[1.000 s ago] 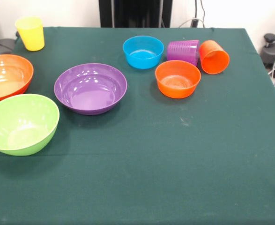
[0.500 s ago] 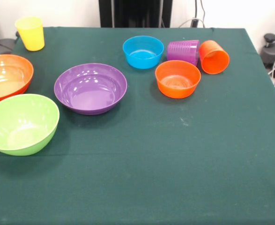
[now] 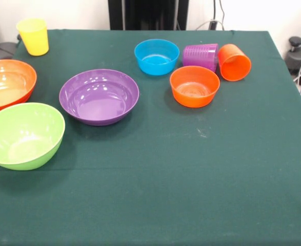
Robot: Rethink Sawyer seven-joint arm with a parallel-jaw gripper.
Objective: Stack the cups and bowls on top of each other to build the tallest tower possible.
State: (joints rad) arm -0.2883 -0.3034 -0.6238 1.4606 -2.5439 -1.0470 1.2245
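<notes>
A yellow cup (image 3: 33, 36) stands upright at the far left corner of the table. A ribbed purple cup (image 3: 200, 55) and an orange cup (image 3: 234, 62) lie on their sides at the far right, side by side. Just left of them is a small blue bowl (image 3: 156, 56), and a small orange bowl (image 3: 194, 86) sits in front of the purple cup. A large purple bowl (image 3: 99, 96) rests left of centre. At the left edge are a large orange bowl (image 3: 5, 84) and a lime green bowl (image 3: 22, 135). All bowls stand open side up. No gripper shows in this view.
The dark green tablecloth (image 3: 181, 174) covers the whole table. A black pedestal (image 3: 148, 14) stands behind the far edge. Cables and a black device (image 3: 300, 54) sit off the table's right side.
</notes>
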